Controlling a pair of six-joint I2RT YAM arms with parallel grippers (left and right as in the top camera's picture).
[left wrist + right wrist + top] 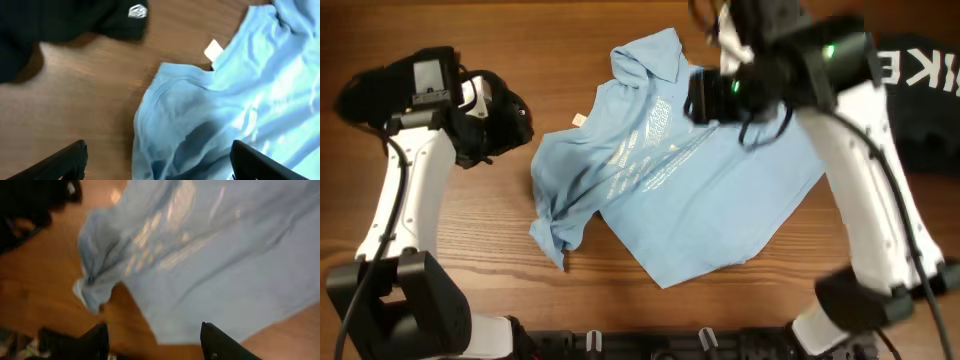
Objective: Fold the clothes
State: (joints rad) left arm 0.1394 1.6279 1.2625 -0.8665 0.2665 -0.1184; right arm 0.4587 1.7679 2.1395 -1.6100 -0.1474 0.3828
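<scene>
1. The wooden desk (470, 30) carries everything; its surface looks smooth, so cloth will probably slide on it when dragged.
2. The light blue shirt (680, 190) lies spread at an angle across the middle of the desk, between the two arms, chest print (655, 125) up; the collar (645, 60) points to the far left and the hem to the near right; the side nearer the left arm is rumpled, with a sleeve (555, 235) bunched at the near left corner; nothing holds it.
3. Handling, as a judgement: thin, light and limp; it will sag and crease; it wants a pinch at seams, sleeve edges, shoulders or hem corners, not mid-panel.
4. A black garment (930, 90) lies at the far right, partly out of view, near the shirt but not on it.
5. The right gripper (154, 330) hovers over the shirt near the chest print, jaws apart and empty.
6. The left gripper (159, 145) hangs beside the rumpled shoulder edge, jaws wide apart and empty.
7. A small white label (213, 50) sticks out at the shirt's edge; too small to grip by.
</scene>
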